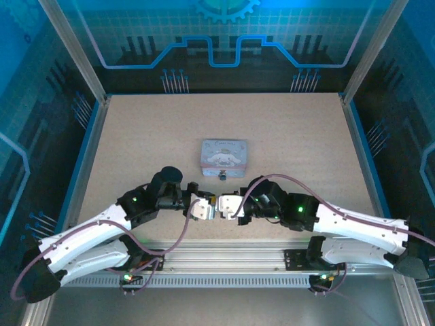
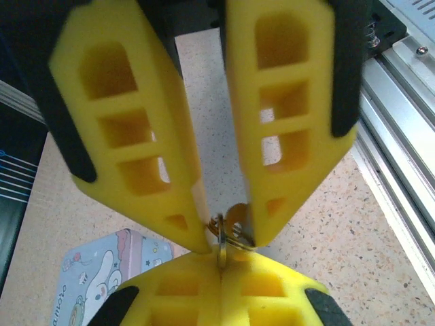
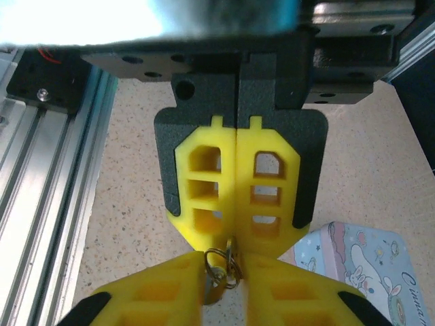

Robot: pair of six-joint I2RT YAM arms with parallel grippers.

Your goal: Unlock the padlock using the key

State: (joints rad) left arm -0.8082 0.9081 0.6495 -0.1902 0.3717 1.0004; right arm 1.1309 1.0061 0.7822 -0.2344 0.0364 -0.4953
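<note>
The tiny padlock (image 1: 222,176) hangs on the front of the lavender tin (image 1: 224,155). My two grippers meet tip to tip just in front of it. The left gripper (image 1: 212,208) (image 2: 222,263) is shut, with the thin metal key (image 2: 222,250) pinched edge-on between its pads. The right gripper (image 1: 222,207) (image 3: 224,275) faces it with its fingers nearly together, closing on the key's round head (image 3: 228,297) and wire rings (image 3: 220,261) from both sides. Only the left gripper holds the key above the table.
The cartoon-printed tin (image 2: 102,272) (image 3: 360,258) lies just beyond the grippers. The aluminium rail (image 1: 224,255) runs along the near edge behind both wrists. Blue-edged walls (image 1: 88,146) bound the speckled table on the left, the right and at the back.
</note>
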